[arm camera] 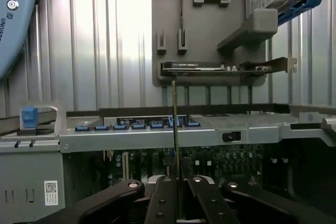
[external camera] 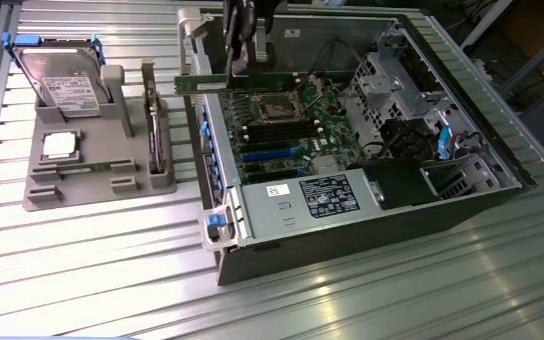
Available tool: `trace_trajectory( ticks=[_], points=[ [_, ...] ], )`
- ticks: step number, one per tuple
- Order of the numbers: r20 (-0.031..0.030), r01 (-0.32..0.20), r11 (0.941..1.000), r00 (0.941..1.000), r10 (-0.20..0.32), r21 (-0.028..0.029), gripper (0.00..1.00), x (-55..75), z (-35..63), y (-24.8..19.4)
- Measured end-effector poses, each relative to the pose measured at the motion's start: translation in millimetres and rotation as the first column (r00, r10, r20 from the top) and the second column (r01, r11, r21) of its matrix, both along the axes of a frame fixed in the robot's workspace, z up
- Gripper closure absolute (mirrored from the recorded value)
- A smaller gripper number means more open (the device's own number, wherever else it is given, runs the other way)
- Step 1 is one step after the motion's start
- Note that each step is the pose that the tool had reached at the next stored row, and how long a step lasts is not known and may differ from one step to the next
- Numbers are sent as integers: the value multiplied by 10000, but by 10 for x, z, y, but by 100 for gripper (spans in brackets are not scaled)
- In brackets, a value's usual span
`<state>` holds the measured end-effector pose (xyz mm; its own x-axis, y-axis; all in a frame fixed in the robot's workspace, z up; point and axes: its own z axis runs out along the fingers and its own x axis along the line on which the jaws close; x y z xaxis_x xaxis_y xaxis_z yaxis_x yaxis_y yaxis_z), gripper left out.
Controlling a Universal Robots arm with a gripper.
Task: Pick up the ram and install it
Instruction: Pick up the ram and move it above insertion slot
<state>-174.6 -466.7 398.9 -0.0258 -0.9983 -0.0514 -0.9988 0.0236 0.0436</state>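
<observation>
Gripper [external camera: 247, 69] is clamped tight on the ram [external camera: 196, 83], holding it just over the motherboard [external camera: 286, 131] in the open case [external camera: 367, 237].

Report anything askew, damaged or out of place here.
Nothing stands out. The end effector grips the long green ram stick above the open grey computer case; the silver hard drive and square silver processor chip sit in their grey holder.

Bright glare on ribbed table [external camera: 83, 241], shadowed case [external camera: 404, 185] interior
</observation>
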Motion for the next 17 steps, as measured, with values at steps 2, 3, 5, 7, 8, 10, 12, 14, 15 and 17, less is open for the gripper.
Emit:
trace_trajectory(
  ticks=[2, 3, 5, 7, 8, 10, 12, 14, 15, 17],
  points=[
    [2, -2, 10000, 10000, 2, 0, 86, 169, -1, 0],
    [1, -5, 10000, 10000, 5, 1, 86, 218, 0, 0],
    [1, -6, 10000, 10000, 6, 0, 86, 375, 0, 12],
    [-35, -9, 10000, 10000, 9, -14, 86, 509, -1, 39],
    [-49, -15, 10000, 10000, 15, -16, 86, 553, 0, 44],
    [-92, -19, 10000, 10000, 18, -17, 86, 671, 1, 49],
    [-141, -21, 10000, 9999, 20, -15, 86, 829, 0, 60],
    [-253, -23, 10000, 9997, 22, -20, 86, 1123, 0, 97],
    [-268, -23, 10000, 9996, 23, -19, 86, 1153, 0, 98],
    [-269, -23, 10000, 9996, 22, -20, 86, 1153, 0, 99]
  ],
)
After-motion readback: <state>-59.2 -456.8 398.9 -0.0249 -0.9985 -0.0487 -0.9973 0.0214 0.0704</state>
